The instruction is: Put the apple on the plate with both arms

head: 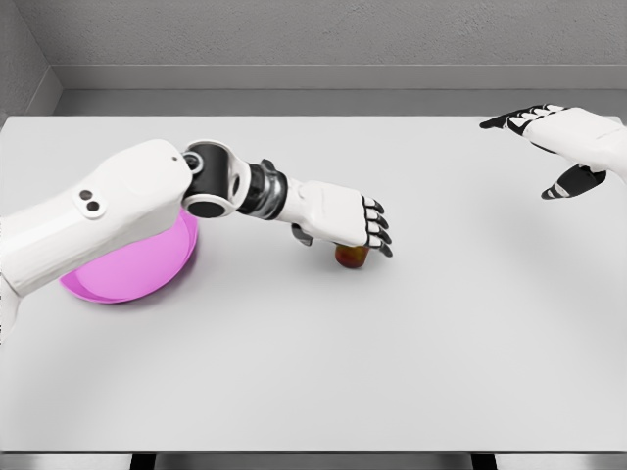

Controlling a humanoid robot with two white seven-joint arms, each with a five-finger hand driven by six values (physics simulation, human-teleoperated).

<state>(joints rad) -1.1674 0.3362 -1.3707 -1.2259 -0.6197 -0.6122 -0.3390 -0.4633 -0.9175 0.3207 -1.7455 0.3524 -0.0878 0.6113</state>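
Pink plate [137,269] near counter [392,372] left edge, partly under left forearm. Left hand [343,220] mid-counter, palm down, fingers curled over brownish apple [352,256]; grip unclear. Right hand [558,147] at far right edge, fingers spread, empty. No readable writing.

The plate [137,274] is bright pink-magenta, plain with no pattern, and the apple [352,256] shows as dark reddish-brown with an orange tint. The left hand [338,217] and the right hand [563,147] are both white with black fingertips and black joint segments; the left arm has also a black and grey wrist. The table [392,372] is plain light grey.
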